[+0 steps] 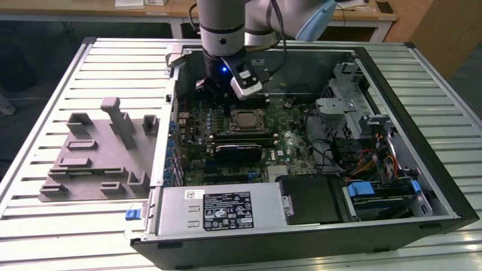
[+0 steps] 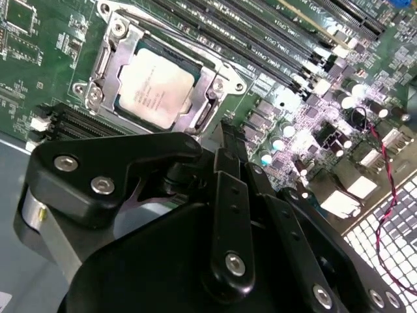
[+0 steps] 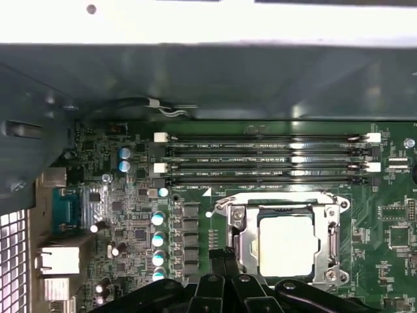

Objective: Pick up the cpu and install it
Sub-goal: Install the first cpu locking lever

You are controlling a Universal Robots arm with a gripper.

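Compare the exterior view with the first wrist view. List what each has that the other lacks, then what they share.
Exterior view adds: the arm, the grey fixture plate on the slatted table, and the power supply in the open case.
First wrist view adds: the row of round capacitors, the rear ports and a thin wire on the case wall.
Both: the cpu seated in its metal frame on the green board, beside the memory slots.

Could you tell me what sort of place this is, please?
Probably a robotics lab or workshop bench: an open computer case lies on a slatted metal table, a grey fixture block beside it, wooden desks behind.
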